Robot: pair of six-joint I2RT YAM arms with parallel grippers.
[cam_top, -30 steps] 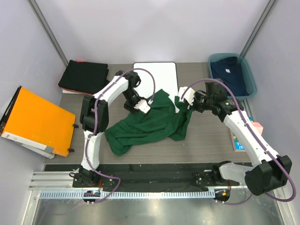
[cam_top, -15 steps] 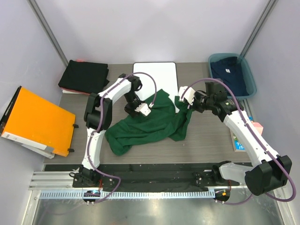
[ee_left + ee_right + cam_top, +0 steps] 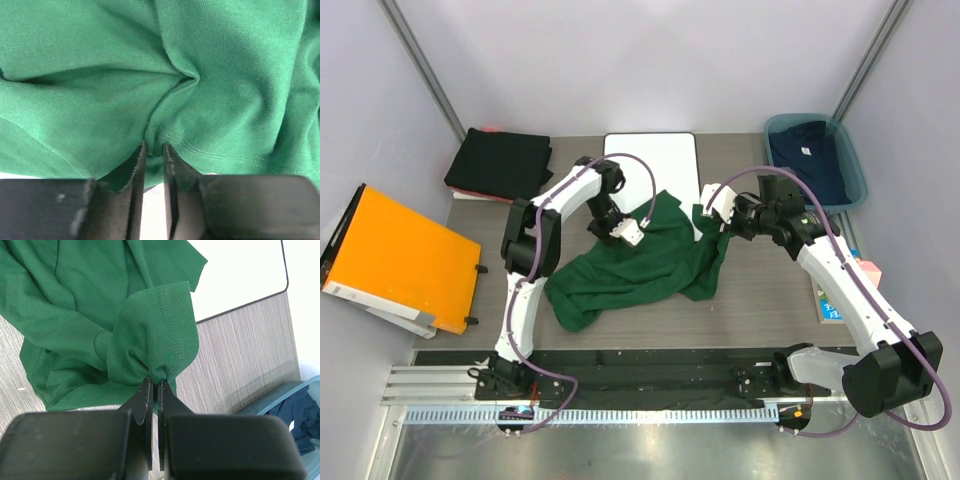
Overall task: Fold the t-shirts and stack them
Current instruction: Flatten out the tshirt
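The left gripper (image 3: 154, 150) has narrowed from half open to a near-shut pinch on a hem ridge of the dark green t-shirt (image 3: 640, 270), crumpled mid-table overlapping the white board (image 3: 655, 160), while the right gripper (image 3: 154, 385) stays clamped on its right corner, probably readying a two-point spread.

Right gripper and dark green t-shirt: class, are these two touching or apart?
Touching. The right wrist view shows the right gripper with its jaws pinched shut on a bunched, hemmed fold of the dark green t-shirt.
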